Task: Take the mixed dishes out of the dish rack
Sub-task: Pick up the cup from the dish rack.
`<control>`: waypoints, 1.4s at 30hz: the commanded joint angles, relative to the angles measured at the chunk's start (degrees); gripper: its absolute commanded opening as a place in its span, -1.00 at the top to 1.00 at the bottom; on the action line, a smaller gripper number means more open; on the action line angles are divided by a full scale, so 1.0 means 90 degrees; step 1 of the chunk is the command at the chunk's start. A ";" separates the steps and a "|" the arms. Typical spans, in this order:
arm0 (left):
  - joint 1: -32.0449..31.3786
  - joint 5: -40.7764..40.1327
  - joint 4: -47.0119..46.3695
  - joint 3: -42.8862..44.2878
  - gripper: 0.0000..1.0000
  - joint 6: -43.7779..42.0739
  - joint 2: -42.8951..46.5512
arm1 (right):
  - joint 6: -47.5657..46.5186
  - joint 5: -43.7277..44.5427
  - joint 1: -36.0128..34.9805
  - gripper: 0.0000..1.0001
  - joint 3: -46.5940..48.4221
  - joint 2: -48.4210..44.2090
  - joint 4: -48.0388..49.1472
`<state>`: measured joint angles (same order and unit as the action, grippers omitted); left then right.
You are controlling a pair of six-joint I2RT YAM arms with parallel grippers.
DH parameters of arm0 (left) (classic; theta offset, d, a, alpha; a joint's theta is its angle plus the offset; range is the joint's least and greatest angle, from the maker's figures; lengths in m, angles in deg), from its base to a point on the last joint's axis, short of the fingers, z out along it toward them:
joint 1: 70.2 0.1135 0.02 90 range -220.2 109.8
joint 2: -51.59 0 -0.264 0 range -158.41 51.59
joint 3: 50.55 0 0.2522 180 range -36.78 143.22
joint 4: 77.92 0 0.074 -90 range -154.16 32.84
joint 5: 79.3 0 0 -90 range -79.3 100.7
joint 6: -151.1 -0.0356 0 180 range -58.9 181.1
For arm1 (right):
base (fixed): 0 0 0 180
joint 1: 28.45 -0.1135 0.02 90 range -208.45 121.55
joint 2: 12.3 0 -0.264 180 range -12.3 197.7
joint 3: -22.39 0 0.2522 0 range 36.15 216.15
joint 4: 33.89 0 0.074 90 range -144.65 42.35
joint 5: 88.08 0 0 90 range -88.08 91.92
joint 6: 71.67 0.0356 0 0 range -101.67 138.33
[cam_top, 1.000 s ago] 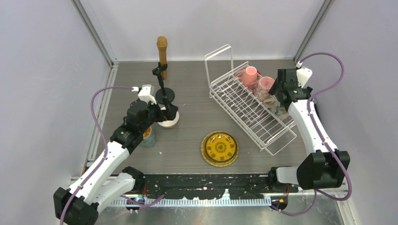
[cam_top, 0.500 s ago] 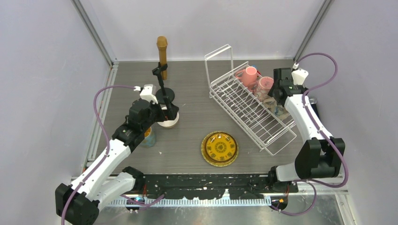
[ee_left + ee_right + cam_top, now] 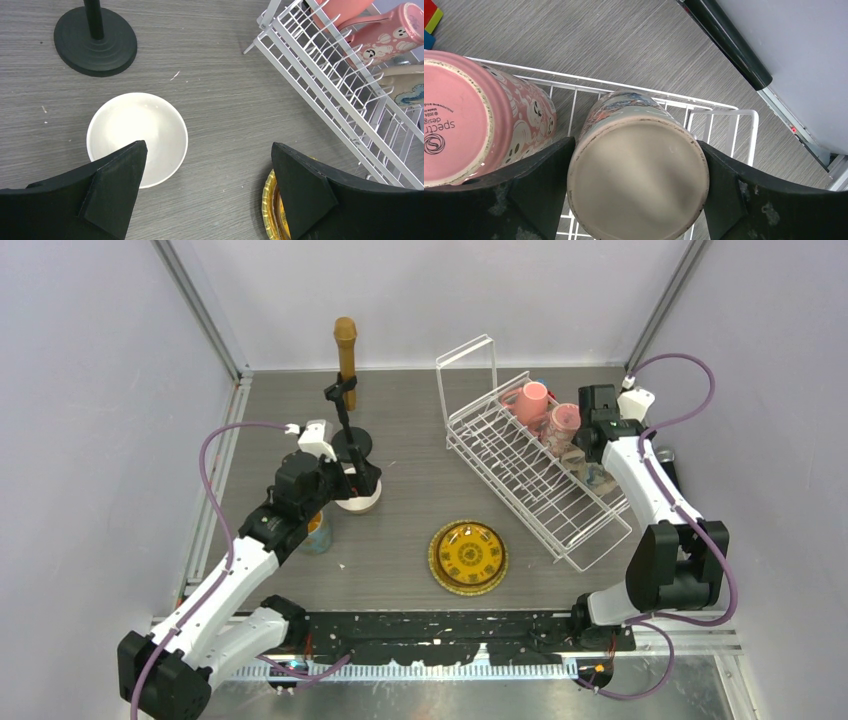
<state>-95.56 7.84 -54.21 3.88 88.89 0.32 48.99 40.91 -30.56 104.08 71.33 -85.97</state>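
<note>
The white wire dish rack [image 3: 535, 465] stands at the back right. It holds two pink mugs [image 3: 530, 400] [image 3: 563, 422] and a beige mug with a blue pattern [image 3: 638, 175]. My right gripper [image 3: 636, 145] reaches into the rack's far end [image 3: 587, 440]. Its fingers press on both sides of the beige mug, whose base faces the camera; a pink mug [image 3: 459, 125] lies just left of it. My left gripper [image 3: 207, 150] is open and empty above the table, between a white bowl [image 3: 137, 137] and a yellow patterned plate [image 3: 468, 557]. A yellow-lined cup [image 3: 316, 531] stands under the left arm.
A brown microphone [image 3: 345, 348] on a black stand, with its round base [image 3: 95, 40], stands behind the bowl. A black bar [image 3: 724, 42] runs along the right wall beyond the rack. The rack's tall wire loop [image 3: 467, 370] rises at its back end.
My right wrist has moved down a little at the rack's far end, onto the mugs. My left arm shifted slightly at first, then stayed still.
</note>
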 commanded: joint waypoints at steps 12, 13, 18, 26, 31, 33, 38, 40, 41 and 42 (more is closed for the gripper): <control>0.0025 0.0161 -0.0317 -0.0008 -0.99 -0.0090 0.0025 | 0.0084 0.0088 0.0028 0.37 -0.0262 -0.0455 0.0323; 0.0025 0.0161 -0.0315 -0.0007 -0.99 -0.0081 0.0017 | 0.0068 0.0100 0.0029 0.45 -0.0257 -0.0528 0.0323; 0.0025 0.0206 -0.0338 0.0012 -0.99 -0.0053 -0.0018 | -0.0036 0.0159 0.0024 0.72 -0.0254 -0.1022 0.0337; 0.0025 0.0287 -0.0363 0.0042 -0.99 -0.0010 -0.0162 | -0.0211 -0.0078 0.0026 0.99 -0.0606 -0.2110 0.0819; 0.0025 0.0288 -0.0361 0.0067 -0.99 0.0014 -0.0199 | -0.0230 -0.0161 0.0023 0.99 -0.0811 -0.2554 0.1020; 0.0025 0.0288 -0.0357 0.0067 -0.99 0.0017 -0.0193 | -0.0200 -0.0261 0.0027 0.99 -0.0845 -0.2728 0.1041; 0.0025 0.0466 -0.0349 0.0075 -0.99 0.0041 -0.0180 | -0.0055 -0.1204 0.0027 0.99 -0.0898 -0.3065 0.1221; 0.0025 0.0454 -0.0304 0.0106 -0.99 0.0046 -0.0191 | 0.0073 -0.1652 0.0028 0.99 -0.0951 -0.3232 0.1331; 0.0025 0.0449 -0.0276 0.0126 -0.99 0.0041 -0.0185 | 0.0096 -0.1776 0.0029 0.99 -0.0986 -0.3354 0.1422; 0.0025 0.0444 -0.0263 0.0138 -0.99 0.0046 -0.0185 | 0.0099 -0.1983 0.0029 0.99 -0.1014 -0.3413 0.1478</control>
<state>-95.56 10.99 -54.49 3.88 89.15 -1.52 47.65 30.06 -30.36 94.22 45.26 -82.58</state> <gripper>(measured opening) 0.995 0.878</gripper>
